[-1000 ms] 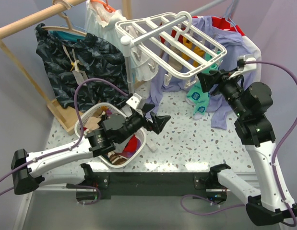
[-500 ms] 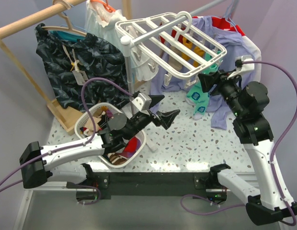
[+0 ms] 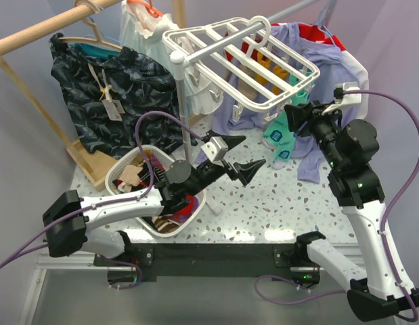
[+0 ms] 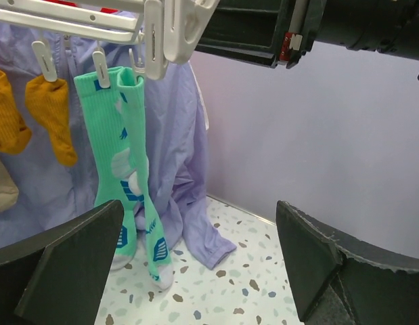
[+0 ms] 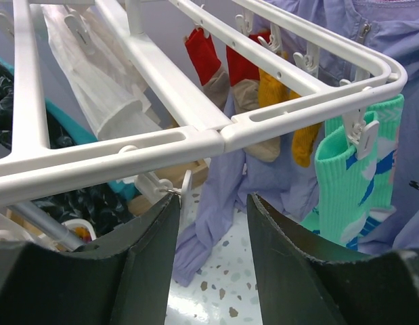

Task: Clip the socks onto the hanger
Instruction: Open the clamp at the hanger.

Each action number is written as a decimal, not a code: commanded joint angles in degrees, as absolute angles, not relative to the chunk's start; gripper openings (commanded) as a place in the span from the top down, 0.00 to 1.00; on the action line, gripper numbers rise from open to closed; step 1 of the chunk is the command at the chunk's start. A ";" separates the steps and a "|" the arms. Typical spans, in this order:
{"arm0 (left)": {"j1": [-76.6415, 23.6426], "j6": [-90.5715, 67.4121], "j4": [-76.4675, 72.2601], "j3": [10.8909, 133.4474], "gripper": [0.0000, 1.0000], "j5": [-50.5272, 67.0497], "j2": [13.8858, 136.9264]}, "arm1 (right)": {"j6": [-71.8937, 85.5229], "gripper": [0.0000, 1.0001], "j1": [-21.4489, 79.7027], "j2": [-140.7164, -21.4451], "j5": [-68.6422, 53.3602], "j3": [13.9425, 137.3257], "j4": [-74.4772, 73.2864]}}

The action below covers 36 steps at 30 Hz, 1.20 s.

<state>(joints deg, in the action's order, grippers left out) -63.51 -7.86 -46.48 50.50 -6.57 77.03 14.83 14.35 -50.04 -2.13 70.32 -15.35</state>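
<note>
While both red, tan-cuffed short socks [image 5: 204,54] hang clipped on far rail of white plastic grid hanger [image 5: 195,139], task is still going on — left gripper [image 4: 195,271] gapes wide, empty; right gripper [image 5: 212,250] half-open just below near rail, gripping nothing.

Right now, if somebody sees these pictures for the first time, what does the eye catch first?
The big white hanger, tilted above the back of the table, with red socks, mustard socks and teal socks clipped under it. The right gripper sits just below its near right corner, while the left gripper stands wide open over the table's middle.
</note>
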 commanded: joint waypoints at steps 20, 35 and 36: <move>-59.77 3.07 -60.99 62.75 0.03 -0.44 89.82 | 13.36 0.85 14.59 -50.01 -4.39 73.21 -11.25; -58.98 8.79 -67.41 73.73 0.39 1.05 99.84 | 15.12 0.99 14.50 -50.71 -9.14 76.82 -15.47; -58.97 8.09 -67.76 74.00 0.44 0.97 100.02 | 15.20 0.99 14.50 -50.71 -9.31 76.64 -15.64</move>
